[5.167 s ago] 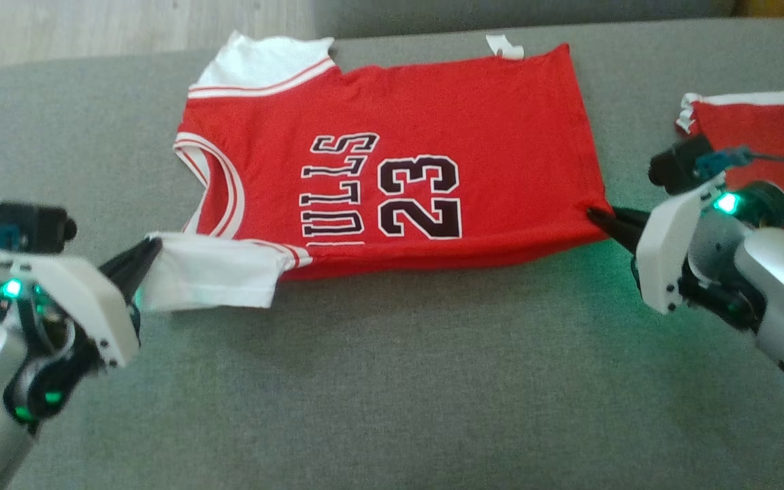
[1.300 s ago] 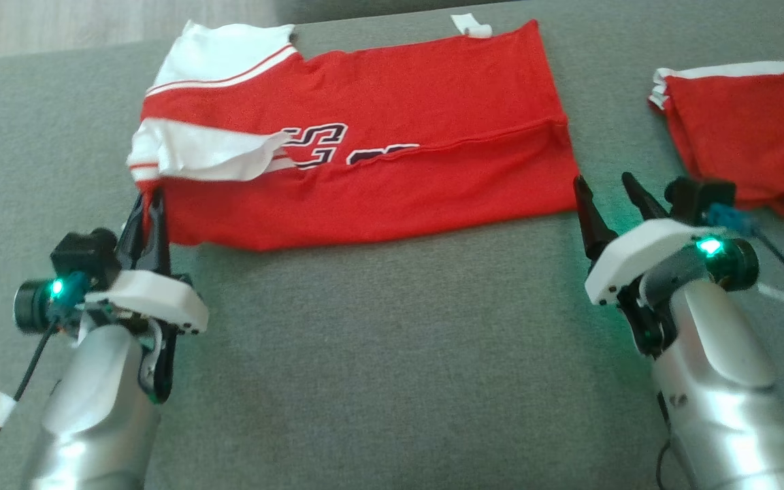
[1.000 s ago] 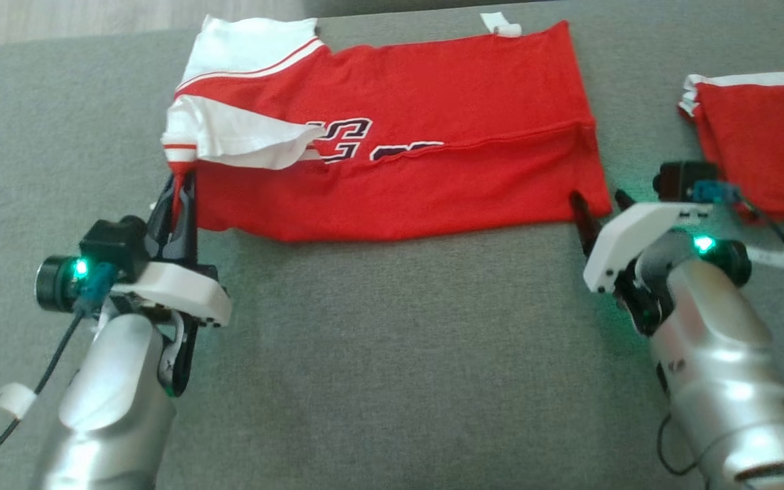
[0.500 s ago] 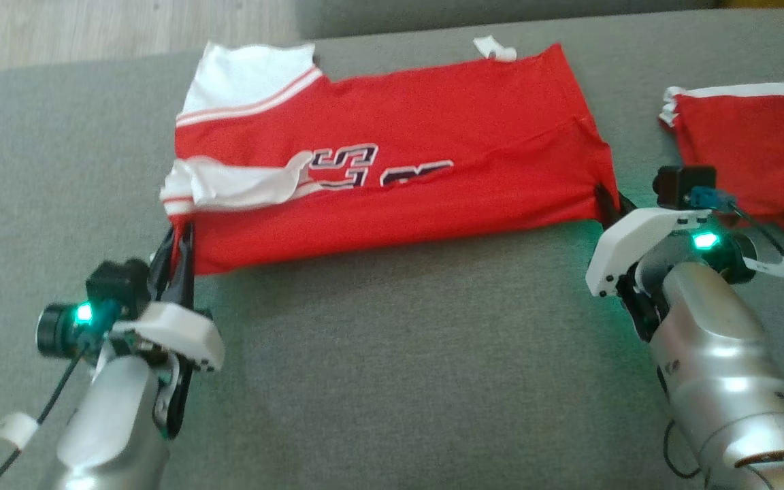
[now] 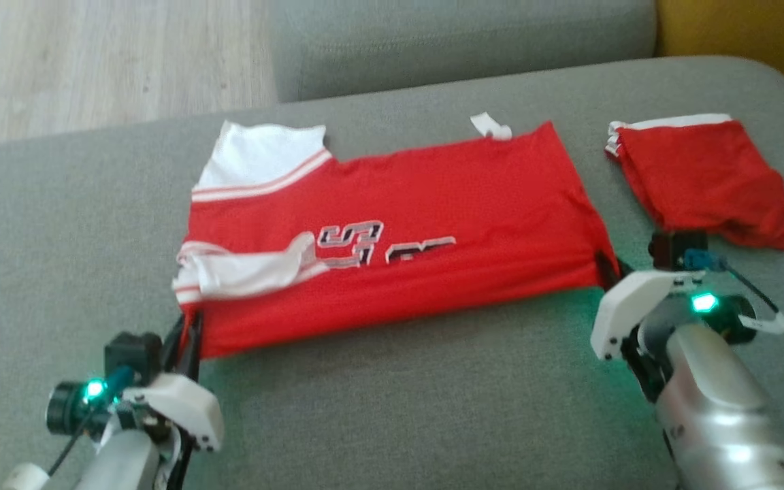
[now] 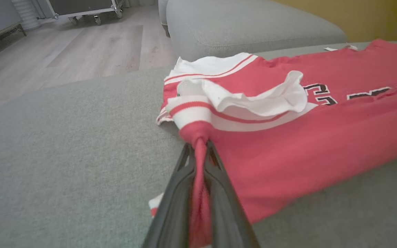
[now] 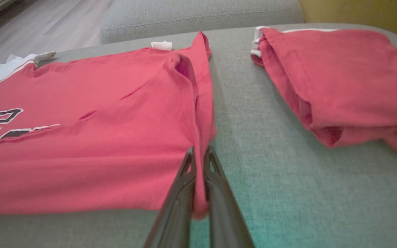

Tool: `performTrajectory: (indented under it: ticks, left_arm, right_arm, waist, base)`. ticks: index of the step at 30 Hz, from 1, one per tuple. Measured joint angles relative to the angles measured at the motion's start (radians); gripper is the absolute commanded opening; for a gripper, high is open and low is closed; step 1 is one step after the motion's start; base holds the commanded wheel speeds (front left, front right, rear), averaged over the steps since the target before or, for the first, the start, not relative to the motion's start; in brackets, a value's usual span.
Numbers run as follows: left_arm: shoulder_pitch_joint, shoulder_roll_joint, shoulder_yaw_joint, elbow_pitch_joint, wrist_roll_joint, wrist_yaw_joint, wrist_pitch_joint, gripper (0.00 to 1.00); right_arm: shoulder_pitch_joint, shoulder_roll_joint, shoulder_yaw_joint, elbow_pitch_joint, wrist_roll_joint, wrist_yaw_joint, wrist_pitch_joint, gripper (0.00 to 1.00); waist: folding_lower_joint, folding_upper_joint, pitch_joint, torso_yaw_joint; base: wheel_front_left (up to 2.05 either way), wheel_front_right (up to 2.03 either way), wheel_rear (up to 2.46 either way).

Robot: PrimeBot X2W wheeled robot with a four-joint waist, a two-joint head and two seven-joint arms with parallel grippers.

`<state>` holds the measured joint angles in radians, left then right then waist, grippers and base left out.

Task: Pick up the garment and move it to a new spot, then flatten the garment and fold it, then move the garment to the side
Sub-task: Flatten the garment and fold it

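- Red jersey (image 5: 399, 224) lies spread across the middle of a grey sofa (image 5: 399, 408). Its length runs left to right, and the near long edge is folded over onto the front.
- Black and white lettering (image 5: 354, 241) on the chest is half covered by that fold, so just the last of the characters show.
- White sleeve (image 5: 249, 272) with a red stripe lies crumpled on top of the fold at the left end.
- Second sleeve (image 5: 263, 153), also white, lies flat at the far left corner.
- Small white tag (image 5: 489, 126) sticks out from the far edge, towards the right end.
- Left pincer (image 5: 188, 333) sits at the near left corner of the jersey. Its two dark fingers are pressed together, and the left wrist view shows a bunched strip of red cloth running down between them.
- Right pincer (image 5: 606, 265) sits at the near right corner, pressed together on the red hem. The right wrist view shows the cloth pinched between its fingers.
- Near edge of the jersey runs fairly straight from one pincer to the other.
- Red shorts (image 5: 701, 180) with a white band lie folded on the sofa to the right and farther back, apart from the jersey.
- Green lights glow on both wrists and tint the sofa beside the right arm.
- Pale wooden floor (image 5: 92, 61) shows at the far left, a grey back cushion (image 5: 460, 34) beyond the jersey, and a yellow wall (image 5: 739, 27) at the far right.
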<state>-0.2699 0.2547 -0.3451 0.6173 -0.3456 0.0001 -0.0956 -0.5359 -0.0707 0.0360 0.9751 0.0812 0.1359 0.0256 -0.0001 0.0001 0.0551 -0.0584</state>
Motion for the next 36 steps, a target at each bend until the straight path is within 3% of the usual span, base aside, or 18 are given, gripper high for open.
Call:
performTrajectory:
  ticks: [12, 23, 24, 25, 30, 36]
  left_arm:
    - [0.124, 0.040, -0.043, -0.096, -0.027, -0.019, 0.141, 0.00]
    - [0.158, 0.063, -0.056, -0.185, -0.044, -0.018, 0.224, 0.00]
    - [0.158, 0.064, -0.057, -0.189, -0.046, -0.018, 0.234, 0.00]
    - [0.158, 0.065, -0.057, -0.193, -0.051, -0.015, 0.236, 0.98]
    - [0.158, 0.065, -0.048, -0.216, -0.051, 0.013, 0.207, 1.00]
    - [0.141, 0.041, 0.028, -0.251, -0.072, 0.073, 0.043, 1.00]
  right_arm:
    - [0.198, -0.057, 0.065, -0.252, 0.121, 0.000, 0.223, 0.00]
    - [0.340, -0.071, 0.040, -0.488, 0.158, 0.000, 0.365, 0.00]
    - [0.345, -0.067, 0.031, -0.500, 0.158, 0.000, 0.366, 0.69]
    - [0.347, -0.063, 0.021, -0.510, 0.159, 0.000, 0.367, 1.00]
    - [0.348, -0.049, -0.015, -0.570, 0.177, 0.000, 0.310, 1.00]
    - [0.336, -0.009, -0.064, -0.639, 0.192, 0.000, 0.049, 1.00]
  waist:
    - [0.0000, 0.0000, -0.074, -0.007]
    - [0.0001, 0.0000, -0.064, -0.001]
    - [0.0001, 0.0000, -0.061, -0.001]
    - [0.0001, 0.0000, -0.058, -0.001]
    - [0.0001, 0.0000, -0.043, 0.002]
    - [0.0002, 0.0000, -0.015, 0.008]
  base:
    - [0.00, 0.00, 0.00]
    - [0.00, 0.00, 0.00]
    - [0.00, 0.00, 0.00]
    - [0.00, 0.00, 0.00]
    - [0.00, 0.00, 0.00]
    - [0.00, 0.00, 0.00]
